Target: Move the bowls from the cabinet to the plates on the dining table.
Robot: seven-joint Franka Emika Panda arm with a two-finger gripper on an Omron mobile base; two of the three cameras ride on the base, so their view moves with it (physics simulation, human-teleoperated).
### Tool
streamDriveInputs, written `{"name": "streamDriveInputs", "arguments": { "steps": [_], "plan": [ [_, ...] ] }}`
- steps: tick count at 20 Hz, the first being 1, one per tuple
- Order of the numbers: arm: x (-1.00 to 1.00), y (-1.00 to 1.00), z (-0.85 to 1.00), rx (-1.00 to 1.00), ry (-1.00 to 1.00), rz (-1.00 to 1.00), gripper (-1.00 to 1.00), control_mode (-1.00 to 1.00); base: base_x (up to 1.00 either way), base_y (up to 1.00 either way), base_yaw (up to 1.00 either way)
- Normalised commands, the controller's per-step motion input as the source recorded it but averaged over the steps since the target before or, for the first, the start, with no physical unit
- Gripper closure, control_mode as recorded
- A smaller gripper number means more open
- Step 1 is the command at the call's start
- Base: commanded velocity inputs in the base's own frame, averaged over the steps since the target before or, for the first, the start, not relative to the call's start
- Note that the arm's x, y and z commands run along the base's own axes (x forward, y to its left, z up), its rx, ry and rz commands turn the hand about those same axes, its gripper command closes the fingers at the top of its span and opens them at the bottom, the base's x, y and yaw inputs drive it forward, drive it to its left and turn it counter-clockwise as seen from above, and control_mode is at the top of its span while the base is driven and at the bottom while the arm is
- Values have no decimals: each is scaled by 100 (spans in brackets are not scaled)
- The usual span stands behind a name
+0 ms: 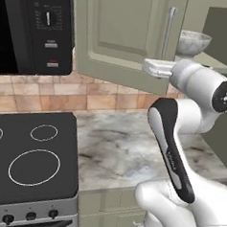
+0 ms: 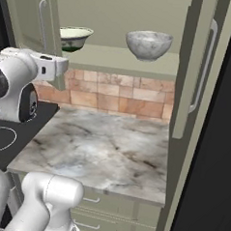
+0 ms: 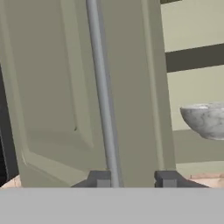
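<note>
Cabinet (image 2: pixel 118 21) is open, both sage-green doors swung out. Two bowls sit on its lower shelf (image 2: pixel 121 59): grey stone-like bowl (image 2: pixel 148 44) to the right, cream-white bowl (image 2: pixel 74 37) to the left, partly hidden behind the left door (image 1: pixel 126 30) in the right base view. Both upright, well apart.

Pincer (image 3: pixel 133 180) is at the lower end of the left door's silver bar handle (image 3: pixel 103 96). In the hand view the two dark fingertips (image 3: pixel 101 179) stand apart; the handle comes down just inside the left tip, closer to it than to the other. Contact with the handle: cannot tell. Nothing clamped.

Grey bowl (image 3: pixel 204 120) shows past the door edge in the hand view, on the shelf.

Below: marble table (image 1: pixel 132 145) beside black stove (image 1: pixel 30 157), tile backsplash (image 2: pixel 114 95), microwave (image 1: pixel 35 28) at upper left.
</note>
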Motion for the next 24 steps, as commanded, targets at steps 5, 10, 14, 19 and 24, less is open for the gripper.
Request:
{"name": "streamDriveInputs", "arguments": {
  "steps": [5, 10, 14, 19, 24],
  "plan": [
    [-38, 30, 9, 8, 0, -3, -100, -100, 0, 0, 0],
    [-50, -19, 49, 16, 0, 0, -100, -100, 0, 0, 0],
    [-21, -55, 43, 16, 0, 0, -100, -100, 0, 0, 0],
    [-16, -59, 24, 16, 3, 0, -100, -100, 0, 0, 0],
    [-12, -47, 0, 8, 11, 4, -100, -100, 0, 0, 0]
  ]
}}
